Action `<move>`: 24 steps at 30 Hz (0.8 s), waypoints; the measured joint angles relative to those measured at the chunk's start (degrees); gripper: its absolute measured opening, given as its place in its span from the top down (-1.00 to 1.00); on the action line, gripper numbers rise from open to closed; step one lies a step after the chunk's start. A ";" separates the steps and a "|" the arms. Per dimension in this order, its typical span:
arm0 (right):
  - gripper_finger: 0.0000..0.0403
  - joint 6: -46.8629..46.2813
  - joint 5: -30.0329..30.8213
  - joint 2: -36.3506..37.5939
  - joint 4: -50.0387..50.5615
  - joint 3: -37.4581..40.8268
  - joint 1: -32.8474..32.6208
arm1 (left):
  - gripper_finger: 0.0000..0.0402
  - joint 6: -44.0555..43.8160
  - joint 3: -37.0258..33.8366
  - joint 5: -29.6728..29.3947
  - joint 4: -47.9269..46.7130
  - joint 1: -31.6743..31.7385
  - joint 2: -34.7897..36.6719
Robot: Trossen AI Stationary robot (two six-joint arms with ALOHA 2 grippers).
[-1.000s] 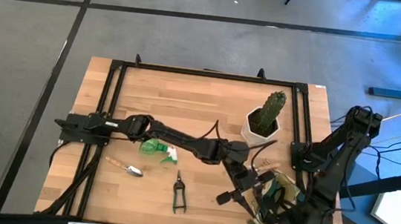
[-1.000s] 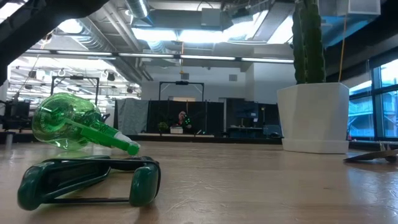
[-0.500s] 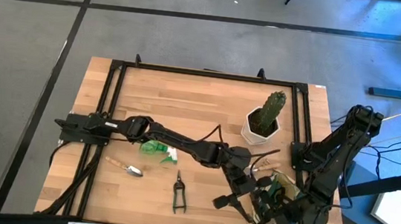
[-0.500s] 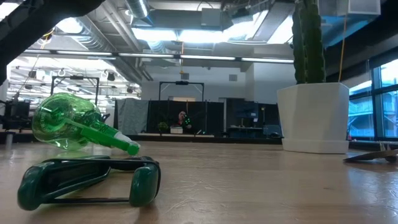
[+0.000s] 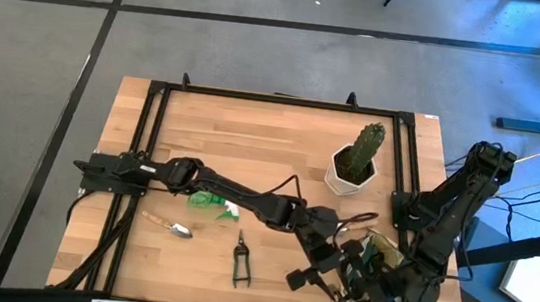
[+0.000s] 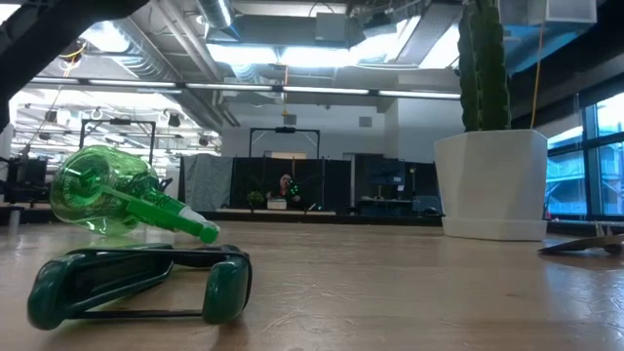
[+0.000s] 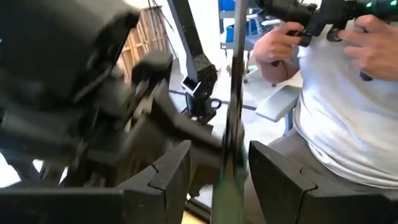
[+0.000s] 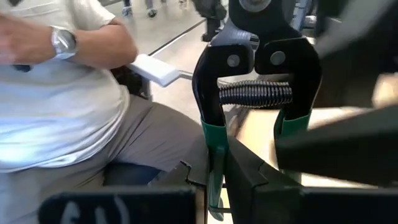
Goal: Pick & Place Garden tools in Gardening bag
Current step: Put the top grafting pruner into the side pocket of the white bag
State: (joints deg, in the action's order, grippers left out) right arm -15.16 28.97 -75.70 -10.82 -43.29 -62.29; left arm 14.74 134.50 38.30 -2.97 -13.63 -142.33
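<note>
My right gripper (image 5: 362, 283) is at the table's near right corner, shut on black pruning shears with green handles (image 8: 255, 93). My left gripper (image 5: 323, 270) is stretched across to the same spot and is open. Its fingers (image 7: 168, 180) stand on either side of a thin dark-and-green edge (image 7: 225, 186) with a gap on each side. The olive bag (image 5: 388, 246) is mostly hidden under the arms. A green spray bottle (image 5: 210, 200), a trowel (image 5: 168, 226) and another pair of shears (image 5: 241, 259) lie flat on the table. My right gripper pinches one green handle (image 8: 210, 152) of the shears between its two fingers. The fingers lie along the handle. The black head and coil spring (image 8: 255, 93) stick out beyond the fingertips, and the other handle is free. The room and part of the table show behind the shears.
A cactus in a white pot (image 5: 352, 168) stands at the far right, well behind both grippers. A person (image 8: 68, 106) sits just beyond the near edge, hands (image 7: 373, 43) on a controller. There is bare tabletop at the far left and in the middle.
My left gripper has gone toward the table's near edge and closer to my right gripper. My right gripper has shifted a little toward the left. The bottle, trowel and shears on the table have stayed put.
</note>
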 joint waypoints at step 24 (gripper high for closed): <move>0.87 1.36 -1.52 0.00 -1.06 0.00 0.15 | 0.39 -0.43 0.02 0.26 -0.02 -0.57 1.93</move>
State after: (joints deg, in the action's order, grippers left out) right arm -13.80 27.45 -75.70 -11.88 -43.29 -62.14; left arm 14.32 134.52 38.56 -2.99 -14.20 -140.40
